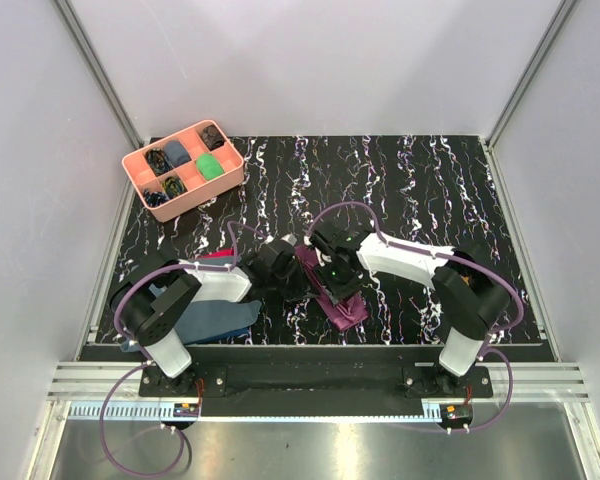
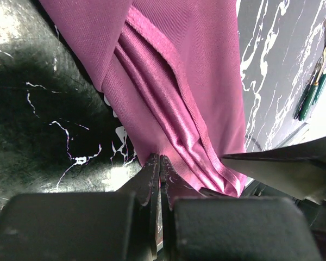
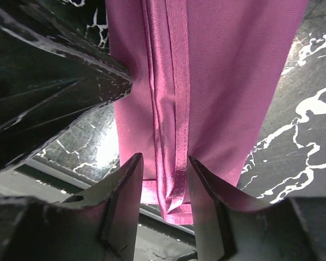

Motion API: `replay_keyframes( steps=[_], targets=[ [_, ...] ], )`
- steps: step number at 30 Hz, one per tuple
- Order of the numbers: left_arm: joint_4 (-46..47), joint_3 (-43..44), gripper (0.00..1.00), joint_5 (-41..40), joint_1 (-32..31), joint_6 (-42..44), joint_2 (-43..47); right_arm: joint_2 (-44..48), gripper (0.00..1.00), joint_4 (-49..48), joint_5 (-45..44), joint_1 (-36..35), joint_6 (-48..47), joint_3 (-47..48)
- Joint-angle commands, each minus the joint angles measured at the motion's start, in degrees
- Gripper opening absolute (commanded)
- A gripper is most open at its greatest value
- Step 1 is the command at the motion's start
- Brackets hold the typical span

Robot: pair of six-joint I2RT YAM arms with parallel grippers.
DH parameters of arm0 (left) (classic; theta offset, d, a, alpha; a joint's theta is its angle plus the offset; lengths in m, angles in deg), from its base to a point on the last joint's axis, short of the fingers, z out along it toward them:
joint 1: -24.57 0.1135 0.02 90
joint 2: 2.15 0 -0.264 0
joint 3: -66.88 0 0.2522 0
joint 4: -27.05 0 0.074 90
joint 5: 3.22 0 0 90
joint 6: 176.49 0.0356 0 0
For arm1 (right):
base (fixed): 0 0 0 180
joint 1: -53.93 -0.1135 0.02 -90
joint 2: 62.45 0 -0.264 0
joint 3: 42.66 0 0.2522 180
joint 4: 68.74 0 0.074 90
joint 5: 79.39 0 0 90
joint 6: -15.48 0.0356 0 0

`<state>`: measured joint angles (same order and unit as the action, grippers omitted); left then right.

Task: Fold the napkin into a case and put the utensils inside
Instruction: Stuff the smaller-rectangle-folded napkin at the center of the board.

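Observation:
The plum-purple napkin [image 1: 332, 290] lies folded into a narrow strip of several layers at the table's middle, between both grippers. In the left wrist view the napkin [image 2: 174, 70] fills the top, its satin hems bunched. My left gripper [image 2: 159, 160] is shut, its tips touching the strip's left edge; I cannot tell if cloth is pinched. My right gripper [image 3: 164, 163] is open, its jaws on either side of the hem folds [image 3: 171, 109] near the strip's end. Green-handled utensils [image 2: 312, 89] lie on the table to the right of the napkin.
A pink compartment tray [image 1: 140, 165] with small items stands at the back left. A slate-blue cloth [image 1: 215, 320] lies under the left arm, and a sliver of red cloth [image 1: 216, 256] behind it. The left gripper's fingers [image 3: 70, 87] crowd the right wrist view.

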<state>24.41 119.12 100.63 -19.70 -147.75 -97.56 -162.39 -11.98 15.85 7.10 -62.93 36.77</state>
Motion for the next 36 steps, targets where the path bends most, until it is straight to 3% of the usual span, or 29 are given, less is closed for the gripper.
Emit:
replay_keyframes(
  steps=[1,11,14,23,27,36],
  targets=[
    [2.0,-0.9,0.00,0.3,0.1,0.0,-0.4,-0.6,0.48,-1.6,-3.6,-1.4,-0.5,-0.5],
    [2.4,-1.5,0.00,0.4,0.1,0.0,-0.3,-3.4,0.47,-2.2,-7.7,-3.4,-0.1,-0.6],
    [2.5,-1.7,0.00,0.4,0.1,0.0,-0.3,-3.7,0.32,-2.7,-8.1,-3.5,0.4,-0.9],
    [3.3,-1.6,0.00,0.7,-0.3,-0.1,-1.1,-0.4,0.07,-1.1,-7.0,-3.5,1.7,0.9],
    [3.5,-1.6,0.00,0.7,-0.7,-0.3,-1.3,1.4,0.01,0.8,-3.8,-3.4,2.7,2.6],
    [4.0,-1.6,0.00,0.5,-1.3,-0.7,-1.4,0.2,0.00,0.2,7.1,-3.5,5.8,4.4]
  ],
)
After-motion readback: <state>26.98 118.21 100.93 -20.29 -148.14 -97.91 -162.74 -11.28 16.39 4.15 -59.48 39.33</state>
